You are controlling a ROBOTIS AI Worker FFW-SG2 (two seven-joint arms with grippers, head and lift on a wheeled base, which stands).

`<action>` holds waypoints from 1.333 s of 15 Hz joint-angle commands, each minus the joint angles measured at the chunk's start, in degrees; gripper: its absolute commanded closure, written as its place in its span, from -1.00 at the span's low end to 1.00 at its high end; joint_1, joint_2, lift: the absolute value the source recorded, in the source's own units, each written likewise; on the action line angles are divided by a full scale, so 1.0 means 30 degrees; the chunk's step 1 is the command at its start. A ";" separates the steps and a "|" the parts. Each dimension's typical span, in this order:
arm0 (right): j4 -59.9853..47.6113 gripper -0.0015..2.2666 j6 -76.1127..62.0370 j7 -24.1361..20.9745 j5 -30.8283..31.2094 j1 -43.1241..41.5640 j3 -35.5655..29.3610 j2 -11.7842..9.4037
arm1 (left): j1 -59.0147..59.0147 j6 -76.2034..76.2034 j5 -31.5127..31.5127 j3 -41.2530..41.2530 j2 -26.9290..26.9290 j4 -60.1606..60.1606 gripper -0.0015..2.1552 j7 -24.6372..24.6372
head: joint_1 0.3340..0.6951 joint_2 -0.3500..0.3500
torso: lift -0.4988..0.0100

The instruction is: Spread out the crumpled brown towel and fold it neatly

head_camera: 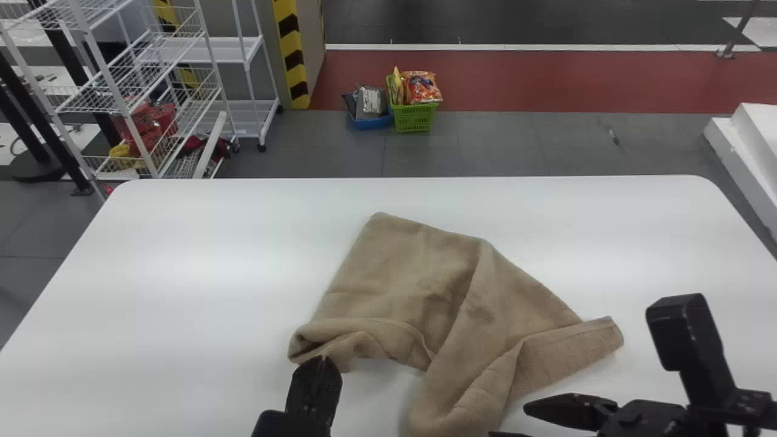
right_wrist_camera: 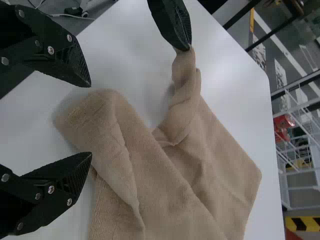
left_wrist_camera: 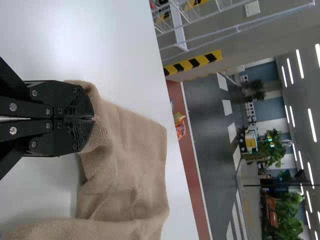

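the brown towel (head_camera: 419,273) is lying partly spread over the middle of the white table (head_camera: 182,303), its far part fairly flat, its near edge rolling under itself and a strip (head_camera: 564,352) turning out toward the robot's right. it's looking soft, light and floppy to me, thick enough to be gripping the tabletop a little rather than skating about; nothing fragile, but i'm guessing it will be bunching wherever it gets pushed instead of lifted.

the left gripper (left_wrist_camera: 94,118) is pinching the bunched near-left edge, its two fingers closing together on the cloth. the right gripper (right_wrist_camera: 90,119) is holding its fingers well apart, low over the table, with the near fold (right_wrist_camera: 97,112) lying just beyond the tips.

to my eye that fold is asking to be taken next, right at its outer edge and thinly, so the two arms are drawing the cloth taut between them. a deep grab would likely be catching several layers and locking the crumple in.

beyond the table, a green basket (head_camera: 416,118) and a blue basket (head_camera: 371,123) are sitting on the floor, and a white wire rack (head_camera: 115,91) is standing off to the left.
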 commanded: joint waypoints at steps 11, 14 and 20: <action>0.0838 -0.63 -0.2207 0.0471 0.4802 -0.0572 0.3442 -0.2122 | 0.0030 0.0497 -0.0494 -0.0698 0.0158 -0.0076 0.37 0.0148 | 1.00 -0.03 | 0.47; 0.2039 -0.63 -0.3027 0.0471 0.5359 -0.0777 0.4350 -0.2122 | 0.0030 0.0673 -0.0494 -0.0698 0.0158 -0.0047 0.37 0.0148 | 1.00 -0.02 | 0.47; 0.3211 -0.58 -0.3789 0.0296 0.6355 -0.1275 0.5932 -0.2034 | 0.0001 0.0673 -0.0523 -0.0668 0.0158 0.0129 0.37 0.0177 | 1.00 0.13 | 0.47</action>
